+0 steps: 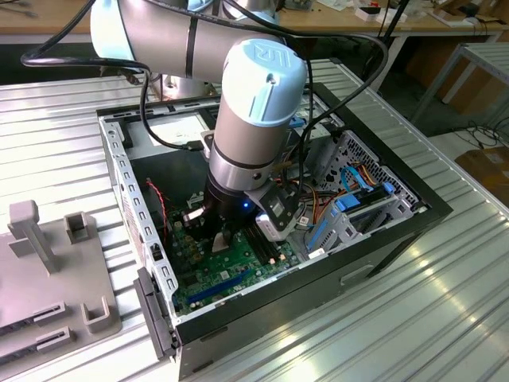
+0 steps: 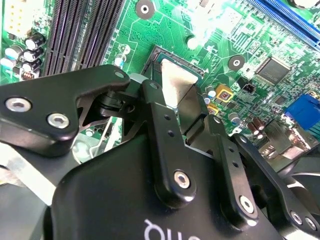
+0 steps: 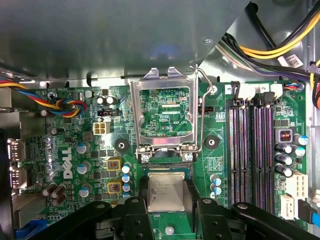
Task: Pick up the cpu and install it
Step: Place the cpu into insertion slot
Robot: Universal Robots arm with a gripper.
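the hand [image 3: 167, 190] gripped the cpu [image 3: 166, 196] by two edges over the socket [image 3: 165, 169], its frame [image 3: 134, 115] lifted open; installing, which likely called for square, gentle seating.

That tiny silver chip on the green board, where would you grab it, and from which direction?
By two opposite side edges of the cpu, coming straight down from above. It lies flat, metal top up, and the open socket frame is swung up beside it, probably blocking a sideways approach.
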